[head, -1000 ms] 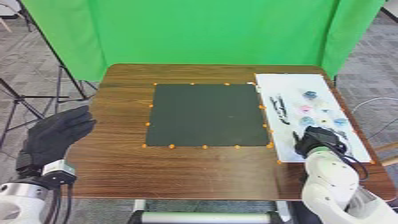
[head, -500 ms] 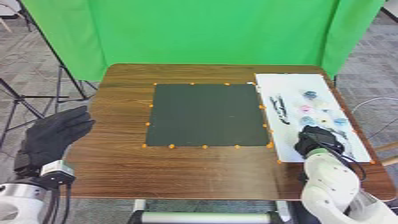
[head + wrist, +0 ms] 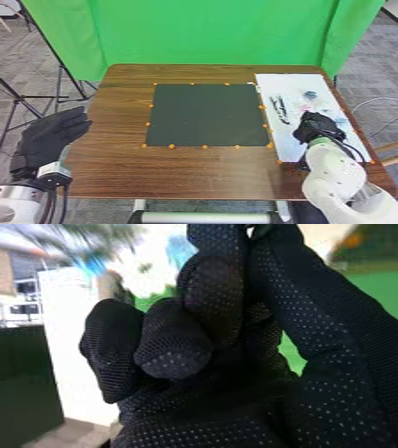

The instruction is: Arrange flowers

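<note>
Small flowers (image 3: 310,94) on white sheet (image 3: 286,82), brown wooden table (image 3: 124,170), green curtain (image 3: 204,35) behind

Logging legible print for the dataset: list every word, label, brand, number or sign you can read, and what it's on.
None readable.
White board: no lettering I can make out.
Dark mat: no lettering seen.
White cuff on the left arm: too small to tell if marked.
</note>
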Action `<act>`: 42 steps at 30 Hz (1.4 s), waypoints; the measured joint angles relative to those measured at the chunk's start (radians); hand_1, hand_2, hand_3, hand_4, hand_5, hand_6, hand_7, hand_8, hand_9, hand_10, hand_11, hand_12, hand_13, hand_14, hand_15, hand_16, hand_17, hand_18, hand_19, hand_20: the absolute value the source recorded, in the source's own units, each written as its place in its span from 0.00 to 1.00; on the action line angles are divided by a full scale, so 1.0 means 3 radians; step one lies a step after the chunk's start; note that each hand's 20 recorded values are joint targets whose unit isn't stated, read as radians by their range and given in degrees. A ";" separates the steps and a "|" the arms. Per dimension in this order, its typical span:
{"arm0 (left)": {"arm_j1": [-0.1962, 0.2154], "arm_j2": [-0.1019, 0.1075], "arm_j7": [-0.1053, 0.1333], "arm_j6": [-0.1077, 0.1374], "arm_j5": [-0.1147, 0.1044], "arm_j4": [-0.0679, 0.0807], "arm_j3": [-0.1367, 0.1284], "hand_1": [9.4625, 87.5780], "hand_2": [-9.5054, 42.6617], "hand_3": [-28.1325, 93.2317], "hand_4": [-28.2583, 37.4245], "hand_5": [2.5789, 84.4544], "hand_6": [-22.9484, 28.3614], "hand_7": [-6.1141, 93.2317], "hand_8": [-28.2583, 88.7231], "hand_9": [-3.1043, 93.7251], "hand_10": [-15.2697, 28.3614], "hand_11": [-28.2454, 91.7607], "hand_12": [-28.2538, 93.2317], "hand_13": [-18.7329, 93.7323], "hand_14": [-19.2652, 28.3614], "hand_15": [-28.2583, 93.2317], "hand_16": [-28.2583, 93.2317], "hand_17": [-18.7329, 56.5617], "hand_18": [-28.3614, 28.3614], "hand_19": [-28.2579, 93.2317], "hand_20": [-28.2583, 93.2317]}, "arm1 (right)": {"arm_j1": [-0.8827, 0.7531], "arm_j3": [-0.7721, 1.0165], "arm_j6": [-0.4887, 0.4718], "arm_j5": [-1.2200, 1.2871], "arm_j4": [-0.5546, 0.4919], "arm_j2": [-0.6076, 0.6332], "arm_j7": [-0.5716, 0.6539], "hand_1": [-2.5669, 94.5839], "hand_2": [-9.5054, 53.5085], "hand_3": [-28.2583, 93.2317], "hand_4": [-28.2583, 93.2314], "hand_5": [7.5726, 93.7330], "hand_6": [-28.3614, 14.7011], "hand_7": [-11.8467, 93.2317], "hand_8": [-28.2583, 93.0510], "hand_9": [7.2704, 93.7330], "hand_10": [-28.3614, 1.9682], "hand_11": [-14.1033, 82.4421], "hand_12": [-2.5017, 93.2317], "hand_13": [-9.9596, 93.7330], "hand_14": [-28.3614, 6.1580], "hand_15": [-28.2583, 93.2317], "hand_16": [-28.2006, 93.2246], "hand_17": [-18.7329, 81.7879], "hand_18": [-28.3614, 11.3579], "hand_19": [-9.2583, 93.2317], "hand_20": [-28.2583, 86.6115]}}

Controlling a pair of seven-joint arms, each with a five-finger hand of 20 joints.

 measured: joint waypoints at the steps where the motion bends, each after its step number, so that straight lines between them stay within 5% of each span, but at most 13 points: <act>1: 0.0005 0.0000 0.0000 0.0000 -0.0001 -0.0002 -0.0003 0.22 0.27 0.90 0.17 0.55 0.71 0.24 0.16 0.44 0.85 0.50 0.31 0.39 1.00 0.73 0.13 0.12 0.92 0.71 0.31 | 0.0036 0.0003 0.0003 0.0004 -0.0015 0.0009 -0.0005 0.58 0.05 0.87 0.01 0.85 0.52 0.44 0.45 0.87 0.45 0.75 0.33 0.90 0.54 0.85 0.45 0.83 0.30 1.00 0.70; 28: 0.0151 0.0002 0.0040 0.0048 -0.0035 -0.0051 -0.0152 0.23 0.27 0.90 0.17 0.55 0.71 0.24 0.16 0.44 0.85 0.50 0.31 0.39 1.00 0.72 0.13 0.12 0.92 0.71 0.31 | 0.0976 -0.0632 0.0064 -0.0009 -0.0063 -0.0040 -0.0156 0.58 0.03 0.87 0.02 0.86 0.51 0.43 0.45 0.88 0.45 0.75 0.34 0.90 0.54 0.85 0.46 0.84 0.30 1.00 0.71; 42: 0.0202 -0.0039 -0.0017 0.0047 -0.0030 -0.0068 -0.0270 0.22 0.27 0.90 0.16 0.55 0.71 0.23 0.16 0.43 0.85 0.50 0.31 0.38 1.00 0.72 0.13 0.12 0.92 0.71 0.31 | 0.1724 -0.1343 -0.0075 -0.0117 0.0306 -0.0732 -0.0496 0.57 0.02 0.88 0.03 0.86 0.51 0.43 0.46 0.89 0.45 0.75 0.34 0.90 0.53 0.85 0.46 0.84 0.30 1.00 0.71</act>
